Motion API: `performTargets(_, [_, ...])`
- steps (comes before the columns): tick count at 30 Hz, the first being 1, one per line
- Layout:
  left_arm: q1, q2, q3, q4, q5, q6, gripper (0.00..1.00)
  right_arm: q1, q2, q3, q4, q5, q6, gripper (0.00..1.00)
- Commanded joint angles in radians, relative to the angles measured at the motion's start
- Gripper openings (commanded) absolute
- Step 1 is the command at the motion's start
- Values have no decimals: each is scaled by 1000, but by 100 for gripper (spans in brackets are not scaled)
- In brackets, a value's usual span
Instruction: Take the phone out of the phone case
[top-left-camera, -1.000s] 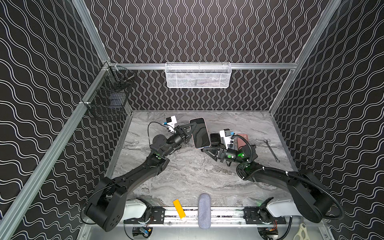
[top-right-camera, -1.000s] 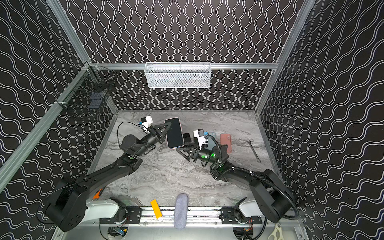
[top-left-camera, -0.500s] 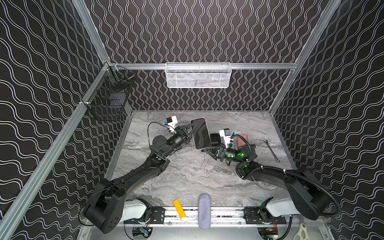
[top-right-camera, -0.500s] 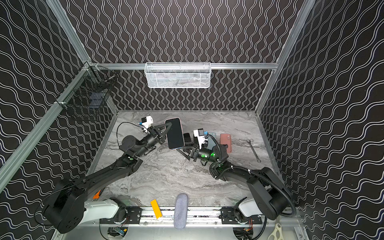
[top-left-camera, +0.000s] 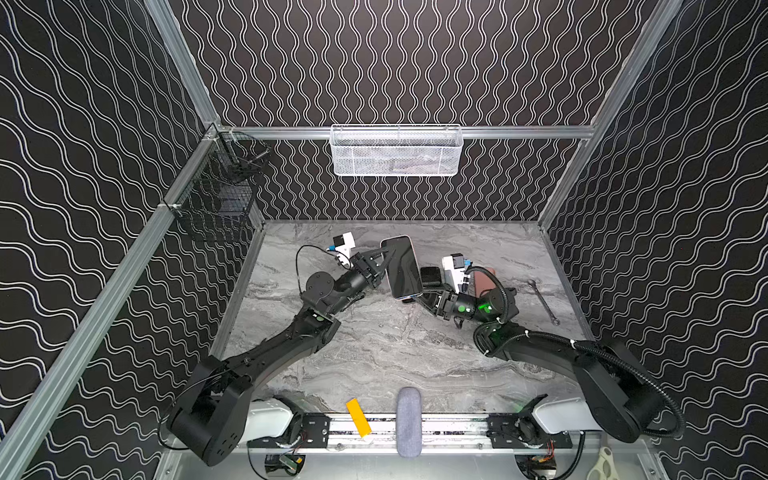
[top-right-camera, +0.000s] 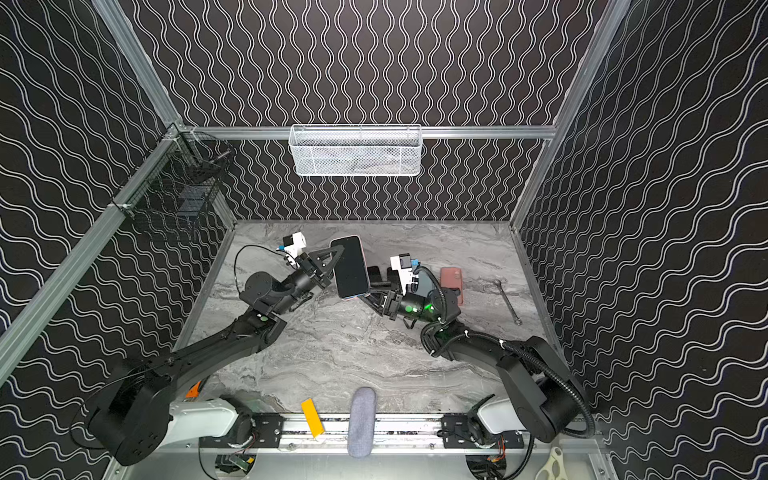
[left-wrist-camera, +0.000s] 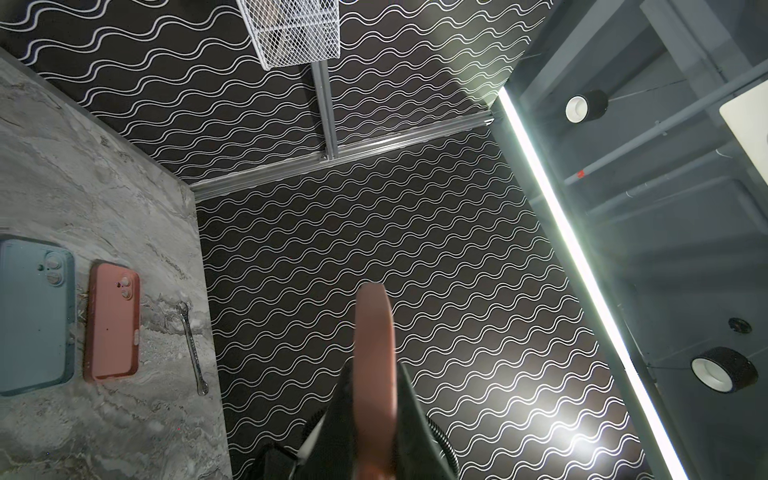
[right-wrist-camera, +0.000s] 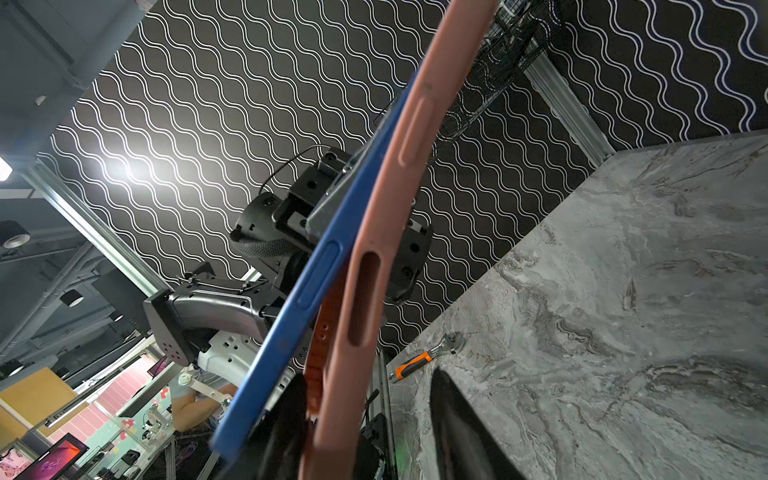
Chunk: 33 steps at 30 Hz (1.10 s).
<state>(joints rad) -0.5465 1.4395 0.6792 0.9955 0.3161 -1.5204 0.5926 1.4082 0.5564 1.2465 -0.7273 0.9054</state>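
The phone (top-left-camera: 401, 266) (top-right-camera: 351, 266), dark screen up, is held tilted above the marble table (top-left-camera: 374, 353) in its pink phone case (left-wrist-camera: 374, 353). My left gripper (top-left-camera: 384, 262) (top-right-camera: 334, 259) (left-wrist-camera: 376, 415) is shut on the case's long edge. In the right wrist view the phone's blue edge (right-wrist-camera: 316, 282) stands peeled away from the pink case (right-wrist-camera: 386, 232), with a gap between them. My right gripper (top-left-camera: 417, 291) (top-right-camera: 368, 291) (right-wrist-camera: 365, 382) is at the phone's lower end. Its jaws straddle the case's rim; one finger (right-wrist-camera: 457, 415) stands clear of it.
On the table to the right lie a spare pink case (top-left-camera: 484, 280) (left-wrist-camera: 112, 320), a grey-blue case (left-wrist-camera: 35, 316) and a wrench (top-left-camera: 542, 301) (left-wrist-camera: 191, 349). A white basket (top-left-camera: 397, 151) hangs on the back wall, a black wire basket (top-left-camera: 216, 195) on the left. An orange-handled tool (right-wrist-camera: 419, 359) lies near the front.
My right gripper has moved in to the phone's lower end and its jaws have narrowed. The left gripper has kept its hold, with the phone nearly still.
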Motion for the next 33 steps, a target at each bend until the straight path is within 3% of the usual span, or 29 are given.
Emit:
performTargets(1, [-4, 3, -4, 52, 12, 25, 0, -4, -10, 12, 32, 18, 14, 41])
performTargets(16, [-10, -10, -23, 17, -23, 89, 0, -22, -16, -15, 107, 28, 109, 31])
performTargets(28, [-10, 16, 8, -50, -65, 174, 0, 6, 32, -34, 203, 34, 168, 29])
performTargets(33, [-9, 33, 16, -67, -67, 188, 1, 6, 38, -41, 229, 32, 185, 19])
